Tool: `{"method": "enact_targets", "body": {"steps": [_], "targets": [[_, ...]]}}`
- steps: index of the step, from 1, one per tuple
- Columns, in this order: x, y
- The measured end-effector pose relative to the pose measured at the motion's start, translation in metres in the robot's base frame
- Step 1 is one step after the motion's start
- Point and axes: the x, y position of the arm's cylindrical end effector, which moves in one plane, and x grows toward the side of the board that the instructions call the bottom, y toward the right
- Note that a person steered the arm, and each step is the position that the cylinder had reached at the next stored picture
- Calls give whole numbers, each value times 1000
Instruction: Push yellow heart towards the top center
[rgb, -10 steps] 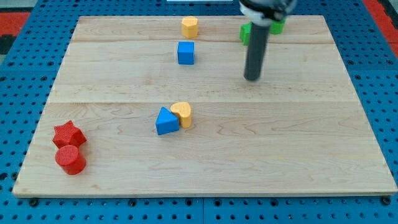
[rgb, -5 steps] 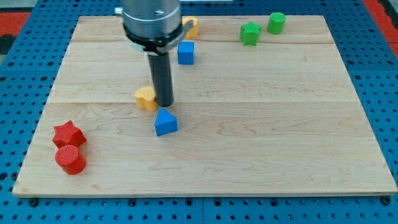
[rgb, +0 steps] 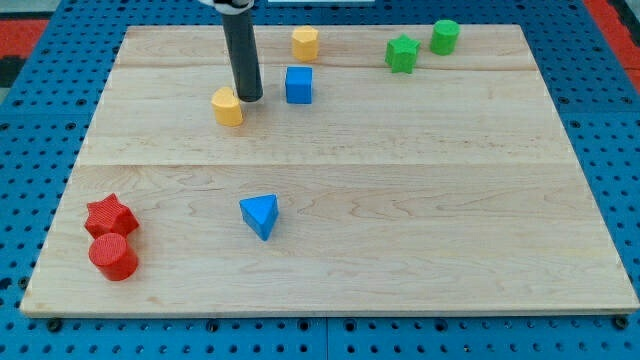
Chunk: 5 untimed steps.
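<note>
The yellow heart (rgb: 228, 106) lies on the wooden board (rgb: 420, 200) in the upper left-centre. My tip (rgb: 249, 98) stands just to its right, touching or nearly touching it. The blue cube (rgb: 299, 85) is right of my tip. A yellow hexagonal block (rgb: 305, 43) sits near the board's top edge, above the blue cube.
A blue triangle (rgb: 260, 215) lies lower centre-left. A red star (rgb: 110, 215) and a red cylinder (rgb: 113, 256) sit at the lower left. A green star (rgb: 402, 53) and a green cylinder (rgb: 445, 36) sit at the top right.
My tip swept from the right to the heart, then moved up the board. The yellow heart went left and up. The blue triangle turned and shifted slightly down.
</note>
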Motion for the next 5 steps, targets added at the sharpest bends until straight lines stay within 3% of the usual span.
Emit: {"method": "enact_targets", "body": {"steps": [2, 5], "targets": [[46, 11], [66, -25]]}}
